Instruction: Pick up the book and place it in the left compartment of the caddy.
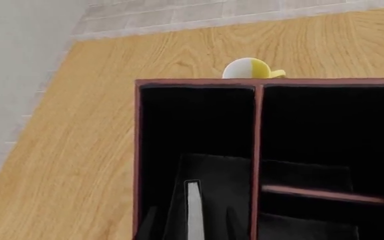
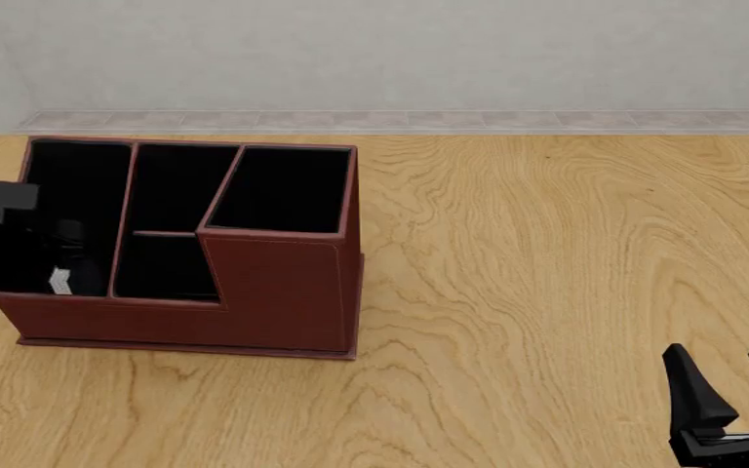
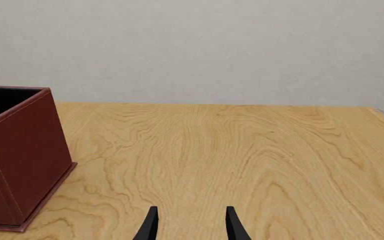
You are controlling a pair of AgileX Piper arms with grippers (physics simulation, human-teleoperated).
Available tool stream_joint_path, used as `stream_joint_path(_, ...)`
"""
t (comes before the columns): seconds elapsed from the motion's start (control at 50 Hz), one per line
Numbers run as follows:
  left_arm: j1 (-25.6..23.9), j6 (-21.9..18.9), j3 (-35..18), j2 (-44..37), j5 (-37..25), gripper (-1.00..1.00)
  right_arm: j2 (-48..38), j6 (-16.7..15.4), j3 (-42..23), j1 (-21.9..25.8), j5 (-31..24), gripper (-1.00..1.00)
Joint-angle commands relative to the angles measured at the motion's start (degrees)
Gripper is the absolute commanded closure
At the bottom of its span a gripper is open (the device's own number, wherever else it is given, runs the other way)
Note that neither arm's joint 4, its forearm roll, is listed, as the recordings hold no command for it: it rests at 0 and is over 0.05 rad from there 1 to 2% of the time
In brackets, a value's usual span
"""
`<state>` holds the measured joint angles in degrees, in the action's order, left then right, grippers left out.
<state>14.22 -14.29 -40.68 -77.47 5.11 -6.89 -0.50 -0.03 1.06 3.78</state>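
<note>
Book lowered into the caddy's left compartment, release already made.

The left gripper (image 1: 193,225) stands inside the left compartment (image 1: 195,120) of the caddy (image 2: 284,292), fingers open on either side of the book (image 1: 194,210), whose white page edge shows between them. Placement looks nearly done; only lifting clear remains. The left wrist view alone shows a yellow-and-white cup (image 1: 249,69) behind the caddy; the front and right wrist views show the right gripper (image 2: 732,390) held wide and empty, well apart over the bare surface (image 2: 544,253).

no legible text anywhere (book (image 1: 194,210) and caddy (image 2: 284,292) unmarked)
</note>
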Motion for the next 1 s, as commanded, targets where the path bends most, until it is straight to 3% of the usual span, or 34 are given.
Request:
stream_joint_path(0.02,0.1,-0.3,-0.6,1.3,-0.9,-1.0,0.0,0.0,0.0,0.0,0.0,-1.0)
stream_joint_path(0.44,0.0,-0.2,-2.4,6.0,-4.0,-1.0,0.0,0.0,0.0,0.0,0.0,-1.0)
stream_joint_path(1.0,-1.6,2.2,-8.5,15.9,-12.3,-1.0,0.0,0.0,0.0,0.0,0.0,-1.0)
